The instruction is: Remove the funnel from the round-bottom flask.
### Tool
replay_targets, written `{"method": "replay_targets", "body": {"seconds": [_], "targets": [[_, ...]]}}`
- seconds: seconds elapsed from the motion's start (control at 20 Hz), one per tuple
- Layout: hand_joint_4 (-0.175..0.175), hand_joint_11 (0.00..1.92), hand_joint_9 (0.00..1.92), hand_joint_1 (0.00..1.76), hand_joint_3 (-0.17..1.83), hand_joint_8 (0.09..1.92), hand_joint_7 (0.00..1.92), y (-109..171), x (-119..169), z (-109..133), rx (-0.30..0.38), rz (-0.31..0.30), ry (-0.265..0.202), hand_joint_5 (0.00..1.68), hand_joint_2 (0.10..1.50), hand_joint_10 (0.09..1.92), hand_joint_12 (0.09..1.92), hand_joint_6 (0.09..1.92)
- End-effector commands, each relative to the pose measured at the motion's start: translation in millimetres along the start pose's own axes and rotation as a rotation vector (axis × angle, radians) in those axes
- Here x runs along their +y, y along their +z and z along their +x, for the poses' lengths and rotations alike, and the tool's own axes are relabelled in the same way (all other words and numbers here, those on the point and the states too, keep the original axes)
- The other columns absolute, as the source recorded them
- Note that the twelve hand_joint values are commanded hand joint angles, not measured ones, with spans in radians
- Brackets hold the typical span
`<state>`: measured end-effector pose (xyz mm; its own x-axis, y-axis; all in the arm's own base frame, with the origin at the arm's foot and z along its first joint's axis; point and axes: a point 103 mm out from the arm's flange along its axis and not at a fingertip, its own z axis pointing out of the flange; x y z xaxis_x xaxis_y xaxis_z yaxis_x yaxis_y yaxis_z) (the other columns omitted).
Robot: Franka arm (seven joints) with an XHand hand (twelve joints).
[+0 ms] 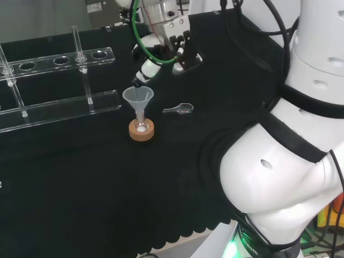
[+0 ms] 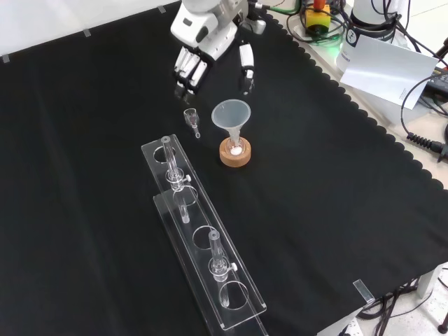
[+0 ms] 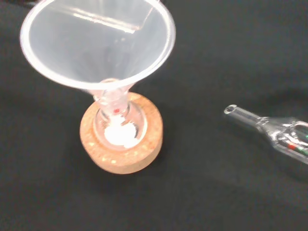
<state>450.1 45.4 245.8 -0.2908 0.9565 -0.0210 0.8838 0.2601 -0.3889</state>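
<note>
A clear plastic funnel (image 1: 138,97) (image 2: 231,114) (image 3: 96,45) stands upright with its stem in the neck of a small round-bottom flask (image 1: 141,127) (image 2: 235,146) (image 3: 117,126). The flask holds some white powder and rests on a cork ring stand (image 1: 142,131) (image 2: 234,155) (image 3: 122,144). My hand (image 1: 161,51) (image 2: 206,49) hovers above and beyond the funnel in the head view, apart from it. Its fingers (image 2: 187,73) hang down fairly straight, the thumb (image 2: 246,66) apart from them, with nothing between.
A small clear glass piece (image 1: 180,109) (image 2: 191,119) (image 3: 276,136) lies on the cloth near the flask. A clear acrylic tube rack (image 1: 54,102) (image 2: 203,245) with upright tubes stands to the left in the head view. The cloth's scalloped edge (image 2: 378,119) runs down the right of the front view.
</note>
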Motion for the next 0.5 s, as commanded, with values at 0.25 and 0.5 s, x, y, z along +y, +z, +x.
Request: {"method": "replay_targets", "body": {"seconds": [0.25,0.5], "targets": [[-0.032,0.37,0.27,0.48,0.26,0.63,0.00,19,17,21,0.000,0.043,-0.048,0.00,0.71,0.78,1.35,0.09],[-0.032,0.37,0.25,0.49,0.25,0.61,0.00,24,19,20,-0.007,0.046,-0.049,0.00,0.71,0.78,1.34,0.09]]}}
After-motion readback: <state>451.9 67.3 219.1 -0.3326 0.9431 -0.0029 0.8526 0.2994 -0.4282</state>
